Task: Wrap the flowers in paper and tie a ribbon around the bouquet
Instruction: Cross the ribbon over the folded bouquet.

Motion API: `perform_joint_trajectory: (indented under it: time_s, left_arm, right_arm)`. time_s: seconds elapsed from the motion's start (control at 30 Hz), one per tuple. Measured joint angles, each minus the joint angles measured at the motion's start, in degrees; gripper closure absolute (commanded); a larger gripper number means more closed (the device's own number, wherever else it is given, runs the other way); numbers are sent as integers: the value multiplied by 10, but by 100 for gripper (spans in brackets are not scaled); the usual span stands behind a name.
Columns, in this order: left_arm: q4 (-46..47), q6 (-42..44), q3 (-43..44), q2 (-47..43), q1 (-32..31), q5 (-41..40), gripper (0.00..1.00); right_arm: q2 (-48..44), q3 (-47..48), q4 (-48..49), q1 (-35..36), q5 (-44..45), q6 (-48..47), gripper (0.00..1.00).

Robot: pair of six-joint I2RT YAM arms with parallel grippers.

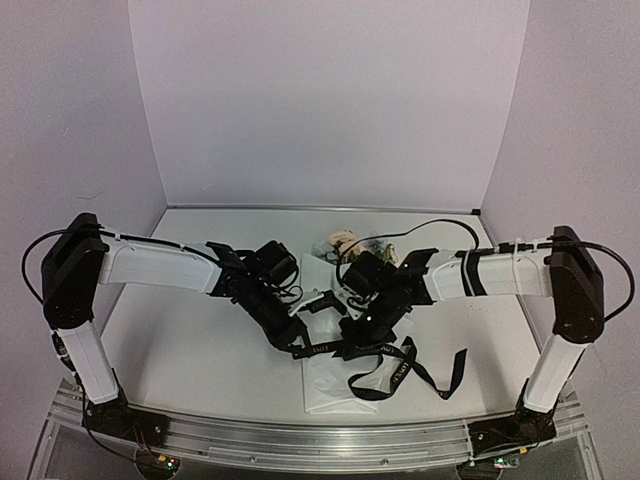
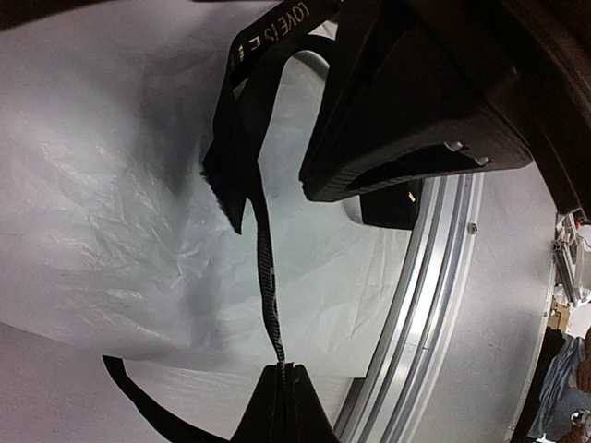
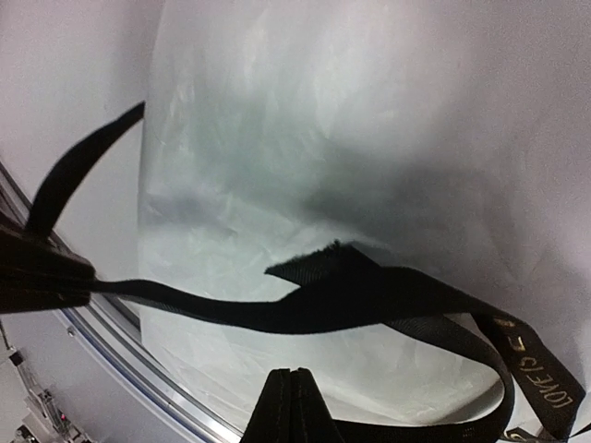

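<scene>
Your left pincer (image 2: 282, 397) is shut tight on the ribbon (image 2: 242, 129), which runs straight up out of its tips. Your right pincer (image 3: 295, 401) is shut too, but you cannot tell if any ribbon is caught in it; a strand just crosses above its tips. Under both pincers lies the white paper (image 2: 111, 212), and the ribbon goes across it in loose loops. The flowers (image 1: 350, 243) peek out at the far end, so the wrapping looks done. The tying does not look done: no knot or bow shows, and long ribbon ends trail over the worktop (image 1: 180, 350) on your right side. Both arms crowd over the middle of the paper and hide it from above. The loose loops could snag, and the metal rail (image 2: 420, 277) at the near edge is close by.
</scene>
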Motion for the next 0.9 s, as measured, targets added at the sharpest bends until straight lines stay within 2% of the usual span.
perform_joint_trajectory:
  time_s: [0.1,0.23,0.33,0.4,0.63,0.9]
  left_arm:
    - [0,1,0,-1,0,-1,98]
    - [0,1,0,-3,0,-5,98]
    - [0,1,0,-6,0,-5,98]
    - [0,1,0,-6,0,-6,98]
    - [0,1,0,-6,0,-8,98]
    - [0,1,0,-6,0,-9,98]
  right_arm:
    - [-5,-4,9,-4,3,4,97]
    - [-47,-30,-17,-6,36,-3,74]
    - [-89,-48,-40,-6,71,-5,65]
    - [-110,-57,-54,-6,95,-6,62]
    - [-114,-61,-93,-6,147,1,67]
    - [-60,-53,-102,-6,155,24,83]
